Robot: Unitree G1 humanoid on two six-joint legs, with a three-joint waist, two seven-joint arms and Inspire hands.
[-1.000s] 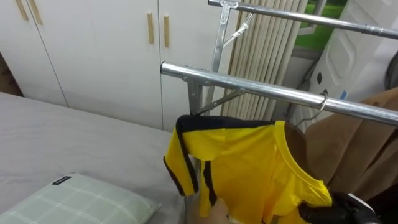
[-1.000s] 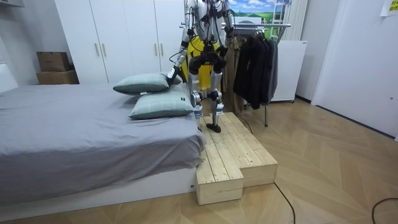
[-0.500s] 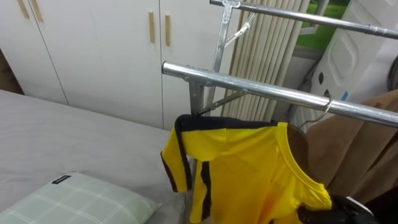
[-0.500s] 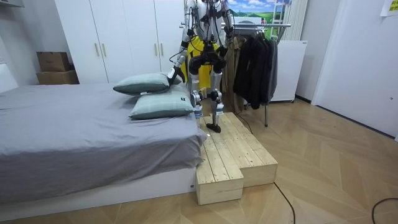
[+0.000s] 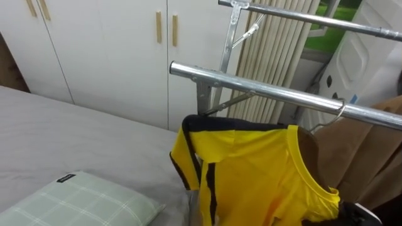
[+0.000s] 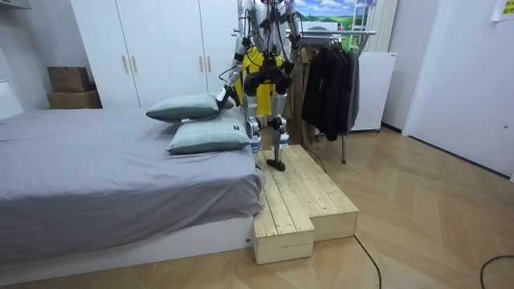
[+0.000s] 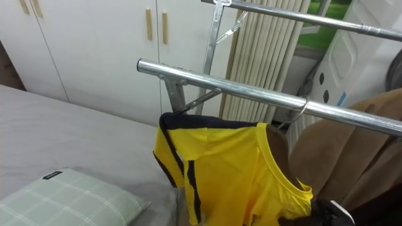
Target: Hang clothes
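The frame's lower edge cuts off the yellow short-sleeved shirt with dark trim point(image 5: 251, 169) at the hem. My right hand point(image 5: 363, 215) is a dark sliver at the lower right corner, and I cannot tell if its fingers are spread or curled. The shirt hangs just under the silver metal rack rail point(image 5: 264, 91), with a wire hanger hook point(image 5: 340, 110) over the rail near its collar and a brown garment point(image 5: 370, 150) beside it. The green checked pillow point(image 5: 81, 201) lies on the grey bed point(image 5: 75, 138). The robot stands on the pale wooden platform point(image 6: 301, 201), bed at its left.
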